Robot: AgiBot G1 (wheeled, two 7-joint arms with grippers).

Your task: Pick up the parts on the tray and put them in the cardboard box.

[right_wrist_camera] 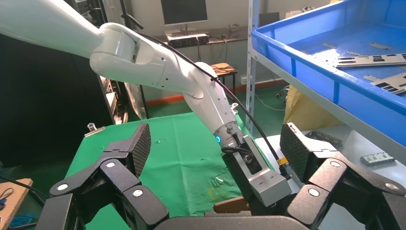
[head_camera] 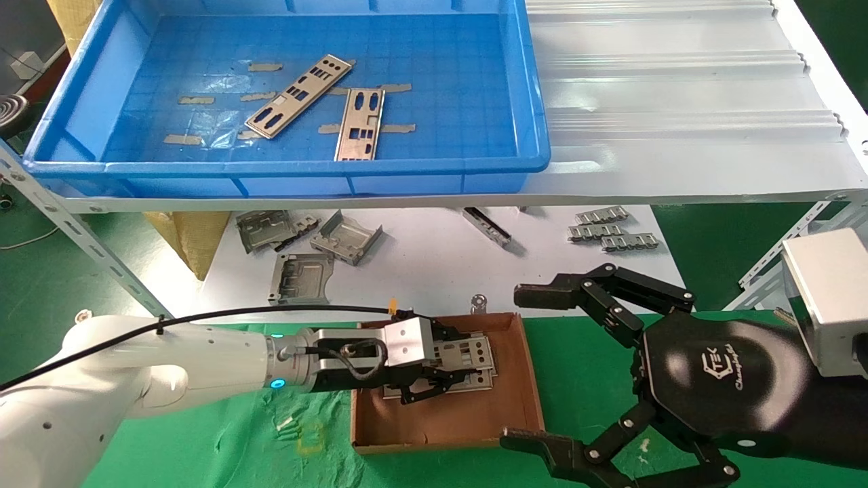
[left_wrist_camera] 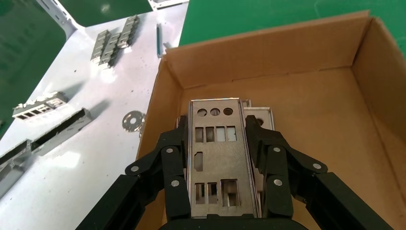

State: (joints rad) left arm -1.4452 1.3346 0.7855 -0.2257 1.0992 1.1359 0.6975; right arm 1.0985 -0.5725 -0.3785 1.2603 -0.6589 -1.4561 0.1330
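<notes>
Plate (left_wrist_camera: 216,158) clamped by its long edges in your left gripper (head_camera: 434,379), low inside the cardboard box (head_camera: 522,379). Thin, stiff, slick: hold edges. Right gripper (head_camera: 536,369) spread, empty. Two plates remain in tray (head_camera: 88,102).

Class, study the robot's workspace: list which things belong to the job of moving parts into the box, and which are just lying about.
Belonging to the job:
- two plates left in the blue tray
- plate between the left gripper fingers, over plates already in the cardboard box

Lying about:
- grey brackets on the white sheet
- ridged clips
- washer
- right gripper, open beside the box
</notes>
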